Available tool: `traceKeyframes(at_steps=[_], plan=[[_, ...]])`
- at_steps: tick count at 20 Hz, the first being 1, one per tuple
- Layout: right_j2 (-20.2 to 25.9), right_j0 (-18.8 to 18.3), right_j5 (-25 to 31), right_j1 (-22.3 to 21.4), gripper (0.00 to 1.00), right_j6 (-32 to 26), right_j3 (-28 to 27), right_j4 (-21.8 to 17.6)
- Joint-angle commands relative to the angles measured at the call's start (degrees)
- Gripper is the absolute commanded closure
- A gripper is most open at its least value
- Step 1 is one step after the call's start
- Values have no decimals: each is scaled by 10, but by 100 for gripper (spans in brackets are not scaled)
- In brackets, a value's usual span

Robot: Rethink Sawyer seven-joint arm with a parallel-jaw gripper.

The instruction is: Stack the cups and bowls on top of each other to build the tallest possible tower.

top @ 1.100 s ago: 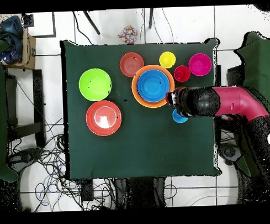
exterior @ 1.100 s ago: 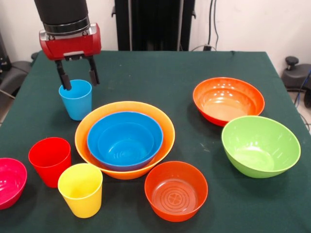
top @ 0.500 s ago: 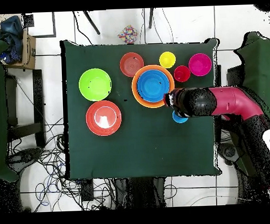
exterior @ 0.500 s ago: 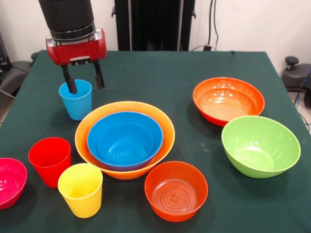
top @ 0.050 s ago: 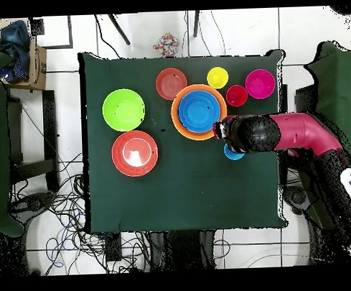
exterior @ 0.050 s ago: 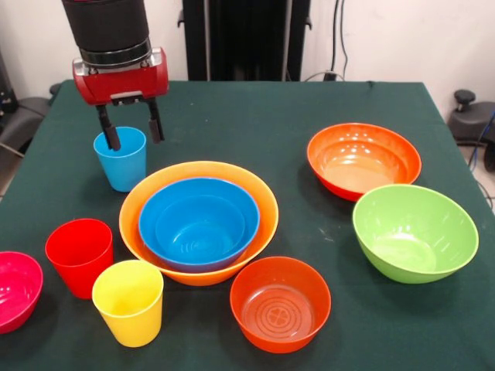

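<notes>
My gripper [exterior @ 0.050 s ago: 134,133] hangs open over the light blue cup [exterior @ 0.050 s ago: 121,161] at the table's back left. In the front view, the finger on the left shows against the cup's mouth and the one on the right just outside the rim. The cup stands upright on the cloth. The tower is the pale orange bowl [exterior @ 0.050 s ago: 130,226] with the blue bowl [exterior @ 0.050 s ago: 199,222] nested in it. The red cup [exterior @ 0.050 s ago: 79,256] and yellow cup [exterior @ 0.050 s ago: 129,302] stand in front of it on the left. In the overhead view the arm covers most of the light blue cup [top @ 0.050 s ago: 233,155].
A magenta bowl [exterior @ 0.050 s ago: 15,290] sits at the left edge. A small red-orange bowl [exterior @ 0.050 s ago: 280,304] is at the front centre, a larger red-orange bowl [exterior @ 0.050 s ago: 363,159] at the back right, and the lime green bowl [exterior @ 0.050 s ago: 414,232] on the right.
The gripper has shifted slightly to the right over the light blue cup and stayed open. The cup and all bowls have not moved.
</notes>
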Motion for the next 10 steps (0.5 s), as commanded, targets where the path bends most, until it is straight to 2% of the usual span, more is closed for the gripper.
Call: traceKeyframes(at_steps=[1, 10], plan=[[-15, 35, 3, 20, 0, -106, 0, -54], [-19, 40, -7, 28, 0, -95, 4, -71]])
